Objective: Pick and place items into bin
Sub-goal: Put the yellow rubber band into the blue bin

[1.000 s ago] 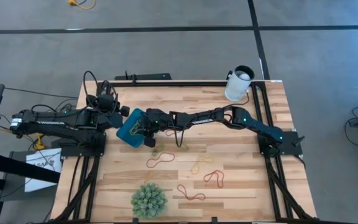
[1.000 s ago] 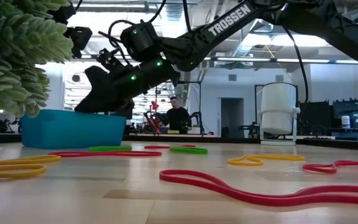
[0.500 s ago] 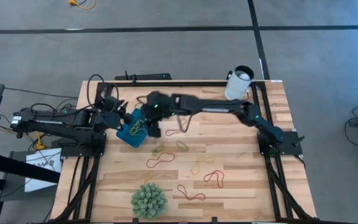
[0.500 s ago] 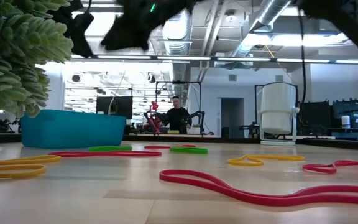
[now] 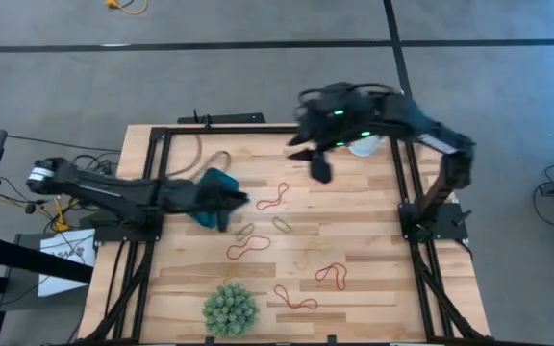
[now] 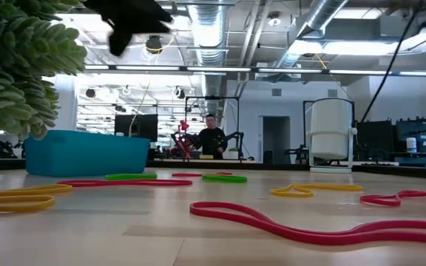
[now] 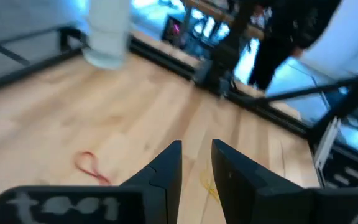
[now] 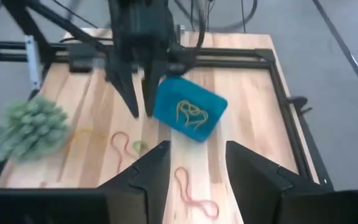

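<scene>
The teal bin (image 8: 188, 112) rests flat on the wooden table (image 5: 373, 240), left of centre, with yellow bands (image 8: 190, 113) inside it. Loose items lie on the wood: a red band (image 5: 275, 199), green bands (image 5: 283, 224), an orange-red one (image 5: 246, 248), a yellow one (image 5: 311, 255) and further red ones (image 5: 296, 298). My left gripper (image 7: 196, 163) hangs over the bin's near right part (image 5: 231, 206), pointing almost level toward the table's right, open by a narrow gap with nothing in it. My right gripper (image 8: 197, 180) is raised high over the far right of the table (image 5: 320, 171), partly open and empty.
A green spiky ball (image 5: 230, 309) sits at the table's near edge. A white cup (image 6: 332, 134) stands at the far right corner, partly under my right arm in the high view. A black frame (image 5: 407, 183) edges the table. A person stands far behind in the room.
My right gripper has risen from the bin and swung up toward the table's far right corner. My left gripper has gone toward the table's right, out over the bin, and has tipped up from pointing down to nearly level. The bin has stayed in place.
</scene>
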### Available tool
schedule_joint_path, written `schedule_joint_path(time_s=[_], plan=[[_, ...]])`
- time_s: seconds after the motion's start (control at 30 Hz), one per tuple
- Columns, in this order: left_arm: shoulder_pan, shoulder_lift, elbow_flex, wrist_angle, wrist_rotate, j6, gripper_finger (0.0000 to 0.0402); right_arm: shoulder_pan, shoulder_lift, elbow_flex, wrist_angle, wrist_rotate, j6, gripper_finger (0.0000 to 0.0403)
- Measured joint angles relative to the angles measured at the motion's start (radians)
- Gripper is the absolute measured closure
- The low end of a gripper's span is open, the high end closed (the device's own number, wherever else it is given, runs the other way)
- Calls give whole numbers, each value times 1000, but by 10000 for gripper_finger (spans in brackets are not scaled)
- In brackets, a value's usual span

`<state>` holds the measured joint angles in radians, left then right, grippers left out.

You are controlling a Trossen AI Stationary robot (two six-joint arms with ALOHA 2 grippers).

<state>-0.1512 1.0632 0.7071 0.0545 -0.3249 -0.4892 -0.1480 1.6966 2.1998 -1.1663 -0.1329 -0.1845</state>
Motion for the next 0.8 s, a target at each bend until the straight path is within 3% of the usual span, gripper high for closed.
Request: schedule_joint_path(time_s=[0.17, 0.4, 0.63, 0.8], plan=[[20, 288, 66, 81, 81, 17, 326, 2, -148, -1, -63, 1, 92, 266], [20, 648, 333, 50, 312, 206, 326, 25, -336, -58, -70, 5, 167, 275], [-4, 964, 655, -301, 205, 312, 326, 129, -452, -285, 47, 143, 257, 276], [-26, 1148, 837, -375, 212, 337, 326, 192, -517, -507, 140, 184, 256, 276]])
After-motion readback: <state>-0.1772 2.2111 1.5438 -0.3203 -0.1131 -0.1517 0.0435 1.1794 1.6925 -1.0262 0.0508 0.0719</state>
